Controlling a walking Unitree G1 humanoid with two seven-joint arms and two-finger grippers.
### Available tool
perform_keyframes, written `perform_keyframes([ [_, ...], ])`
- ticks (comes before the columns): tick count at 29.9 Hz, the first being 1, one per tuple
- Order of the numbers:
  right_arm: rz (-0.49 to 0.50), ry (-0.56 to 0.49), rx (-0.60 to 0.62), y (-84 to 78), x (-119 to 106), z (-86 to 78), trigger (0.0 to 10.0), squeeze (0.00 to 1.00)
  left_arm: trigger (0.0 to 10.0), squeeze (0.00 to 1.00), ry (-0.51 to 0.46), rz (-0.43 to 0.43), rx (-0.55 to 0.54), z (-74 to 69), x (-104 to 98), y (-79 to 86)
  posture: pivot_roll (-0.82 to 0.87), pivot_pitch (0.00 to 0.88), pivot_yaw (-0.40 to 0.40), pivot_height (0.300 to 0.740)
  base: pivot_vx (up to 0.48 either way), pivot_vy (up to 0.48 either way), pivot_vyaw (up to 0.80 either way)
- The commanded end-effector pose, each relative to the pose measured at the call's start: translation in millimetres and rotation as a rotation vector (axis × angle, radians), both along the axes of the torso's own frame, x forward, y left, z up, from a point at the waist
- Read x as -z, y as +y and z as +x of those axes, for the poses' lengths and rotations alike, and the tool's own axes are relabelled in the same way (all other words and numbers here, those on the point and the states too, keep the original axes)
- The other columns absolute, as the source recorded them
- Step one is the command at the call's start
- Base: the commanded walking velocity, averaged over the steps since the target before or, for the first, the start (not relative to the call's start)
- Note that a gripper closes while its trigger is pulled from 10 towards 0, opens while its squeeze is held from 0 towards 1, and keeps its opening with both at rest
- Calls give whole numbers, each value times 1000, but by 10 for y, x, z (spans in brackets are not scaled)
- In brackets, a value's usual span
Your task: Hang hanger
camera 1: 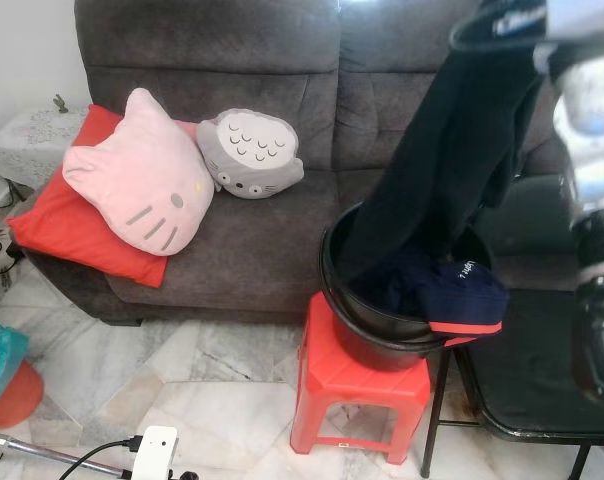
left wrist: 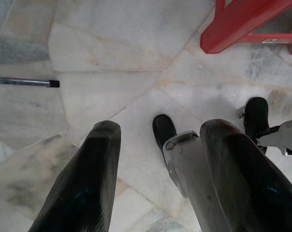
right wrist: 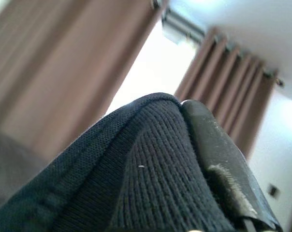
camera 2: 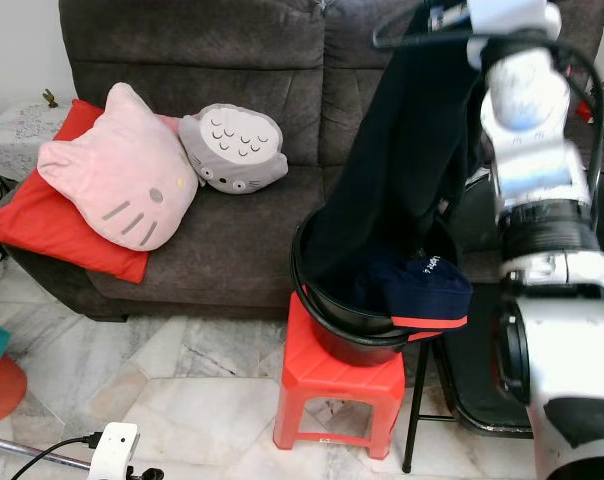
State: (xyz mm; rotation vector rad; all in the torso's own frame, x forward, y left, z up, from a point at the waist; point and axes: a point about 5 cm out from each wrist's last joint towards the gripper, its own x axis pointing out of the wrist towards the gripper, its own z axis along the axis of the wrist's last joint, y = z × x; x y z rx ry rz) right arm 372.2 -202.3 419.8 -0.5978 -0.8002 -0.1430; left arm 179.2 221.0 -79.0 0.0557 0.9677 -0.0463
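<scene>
Right tool (camera 2: 452, 20) raised high on an upstretched arm, clamped on dark garment (camera 2: 402, 160) trailing into black bucket (camera 2: 327, 300).

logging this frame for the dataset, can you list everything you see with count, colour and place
sofa: 1, dark grey, at back
cushions: 3; red, pink cat, grey owl, on the sofa's left side
bucket: 1, black, on the stool
stool: 1, red, on the marble floor
garment: 1, dark navy, in the right claw, lifted from the bucket
clothes: navy, red trim, in the bucket
folding chair: 1, black, right
left claw: open, above the floor
right claw: raised, against the garment
</scene>
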Motion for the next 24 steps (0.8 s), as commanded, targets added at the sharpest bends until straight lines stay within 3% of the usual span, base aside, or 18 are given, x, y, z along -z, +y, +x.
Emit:
perform_keyframes([
  [1, -10, -136, -114, 201, -351, -196, 10000, 0, 10000, 0, 10, 18, 13, -16, 2, 29, -69, 0, 17, 740, 0, 0, 0],
  [5, -3, -200, -231, 375, -502, -361, 10000, 0, 10000, 0, 9, 22, 12, -15, 1, 31, -74, 0, 17, 740, 0, 0, 0],
  [7, 27, -190, -289, 417, -450, -407, 10000, 0, 10000, 0, 9, 23, 11, -16, 3, 29, -74, 0, 14, 740, 0, 0, 0],
  [13, 158, 33, -346, 457, 330, -349, 10000, 0, 10000, 0, 13, 19, 11, -28, 10, 23, -73, 0, 13, 740, 0, 0, 0],
  [14, 262, 108, -345, 436, 587, -345, 10000, 0, 10000, 0, 14, 18, 9, -31, 11, 24, -77, 0, 14, 740, 0, 0, 0],
  [17, 360, 222, -289, 413, 1048, -427, 10000, 0, 10000, 0, 16, 19, 10, -38, 13, 29, -75, 0, 18, 740, 0, 0, 0],
  [24, 475, 376, -253, 516, 1590, -624, 10000, 0, 10000, 0, 21, 23, 20, -41, 12, 40, -86, 0, 27, 740, 0, 0, 0],
])
